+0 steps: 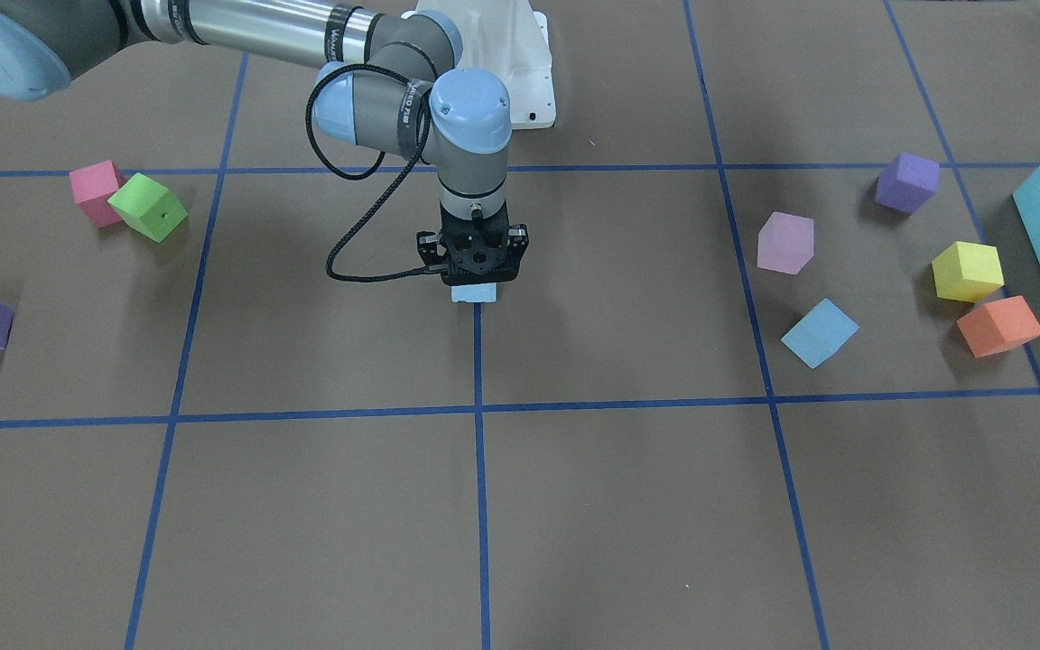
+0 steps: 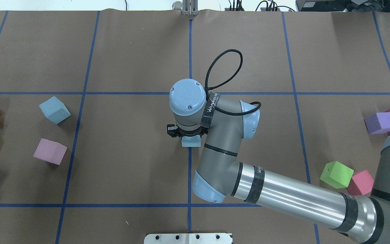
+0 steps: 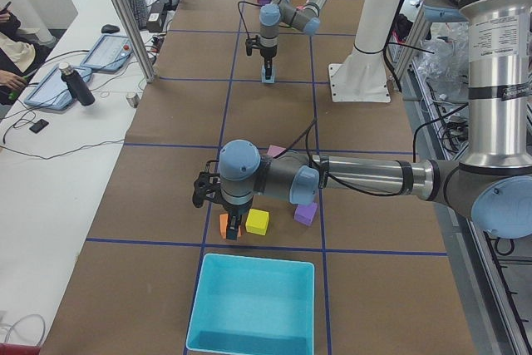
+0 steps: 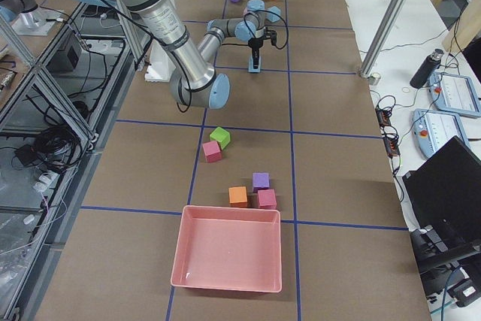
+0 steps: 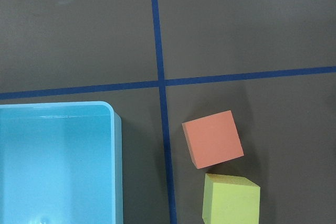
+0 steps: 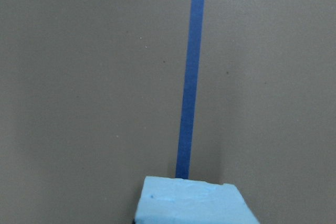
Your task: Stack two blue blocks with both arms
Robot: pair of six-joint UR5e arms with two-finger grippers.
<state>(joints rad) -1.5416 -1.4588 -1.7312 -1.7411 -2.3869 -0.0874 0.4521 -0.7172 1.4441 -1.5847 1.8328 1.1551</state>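
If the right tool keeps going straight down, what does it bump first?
The brown table: the blue block at the middle is already held by the right tool, which points straight down. Tool and block already touch. Beneath lies the brown table.

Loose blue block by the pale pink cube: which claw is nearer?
Left. The left claw hangs by the orange cube and yellow cube nearby; the right claw is farther off at centre, holding the other blue block.
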